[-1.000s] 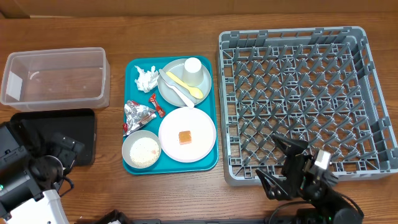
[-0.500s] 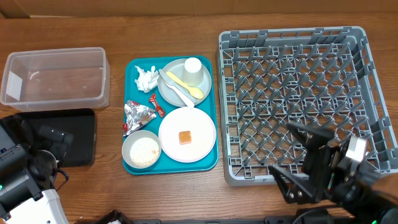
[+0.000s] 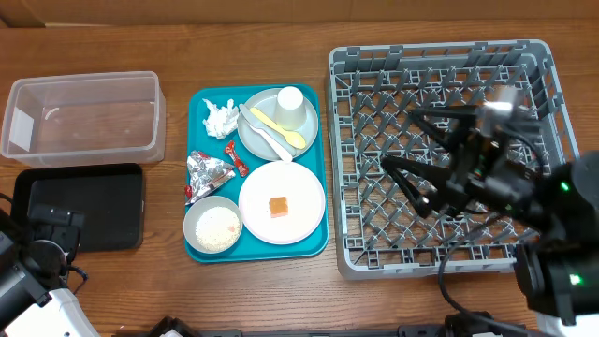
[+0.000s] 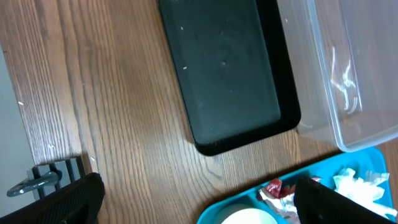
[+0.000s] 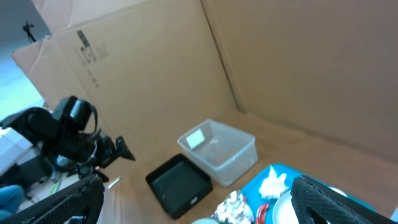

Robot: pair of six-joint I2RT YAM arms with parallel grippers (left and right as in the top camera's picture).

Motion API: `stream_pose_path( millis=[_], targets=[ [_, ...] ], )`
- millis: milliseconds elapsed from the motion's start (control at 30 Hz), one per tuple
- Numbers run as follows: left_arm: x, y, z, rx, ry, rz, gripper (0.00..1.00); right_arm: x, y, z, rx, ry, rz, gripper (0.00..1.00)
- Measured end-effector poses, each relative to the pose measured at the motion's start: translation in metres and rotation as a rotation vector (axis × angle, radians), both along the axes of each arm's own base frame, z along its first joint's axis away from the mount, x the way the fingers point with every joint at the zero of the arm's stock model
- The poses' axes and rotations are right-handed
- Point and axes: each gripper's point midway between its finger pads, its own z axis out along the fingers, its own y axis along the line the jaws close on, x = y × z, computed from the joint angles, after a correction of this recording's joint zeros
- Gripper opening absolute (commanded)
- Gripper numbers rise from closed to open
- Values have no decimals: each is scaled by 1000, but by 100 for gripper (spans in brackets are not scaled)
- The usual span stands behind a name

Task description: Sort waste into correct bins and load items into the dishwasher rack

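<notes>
The teal tray [image 3: 197, 131] holds a crumpled white tissue [image 3: 220, 119], a silver foil wrapper [image 3: 206, 170], red-and-white packets [image 3: 234, 155], a pale plate [image 3: 298, 183] with an orange cube [image 3: 278, 206], a small bowl of rice grains [image 3: 213, 227], and a grey plate [image 3: 251, 139] with a white cup [image 3: 290, 105], yellow spoon [image 3: 278, 128] and white utensil [image 3: 267, 138]. The clear tub [image 3: 80, 117] and black tray [image 3: 84, 206] sit to the left. My right gripper [image 3: 401, 140] hangs open and empty over the dishwasher rack [image 3: 459, 56]. My left gripper [image 4: 199, 208] is open and empty above the table, in front of the black tray [image 4: 230, 74].
The left arm's base [image 3: 37, 267] fills the front left corner. The left wrist view shows the tub [image 4: 348, 68] and the teal tray's corner [image 4: 311, 177]. The right wrist view shows the tub [image 5: 221, 149], black tray [image 5: 179, 183], tissue [image 5: 272, 183] and a cardboard wall [image 5: 280, 56] behind.
My right arm has risen from the rack's front edge and swung back over the rack, gripper pointing left. My left arm has drawn back toward the front left corner.
</notes>
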Motion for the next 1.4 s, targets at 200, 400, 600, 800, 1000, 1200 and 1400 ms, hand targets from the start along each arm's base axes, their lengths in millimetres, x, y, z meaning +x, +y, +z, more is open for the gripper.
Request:
stream_pose_path(
  millis=[200,400,600,800,1000,1200,1400],
  targets=[
    [3,-5,-1,-26,-12,-19,100,16,-1,-30,-58,99,-79,100],
    [5,-11,-2,-53,-26,-38,100,31,-15,-47,-102,157,-208,100],
    [12,-17,-1,-63,-42,-118,100,42,-31,-64,-144,216,-330,100],
    [27,-37,2,-107,-104,-284,95,51,-45,-70,-169,233,-433,100],
    [41,-83,5,-209,-167,-540,93,57,-52,-68,-171,218,-484,100],
    [53,-129,8,-231,-174,-816,90,69,-76,-77,-206,246,-638,100],
    [57,-175,-3,-222,-117,-1056,90,93,-122,-110,-211,405,-858,100]
  ],
)
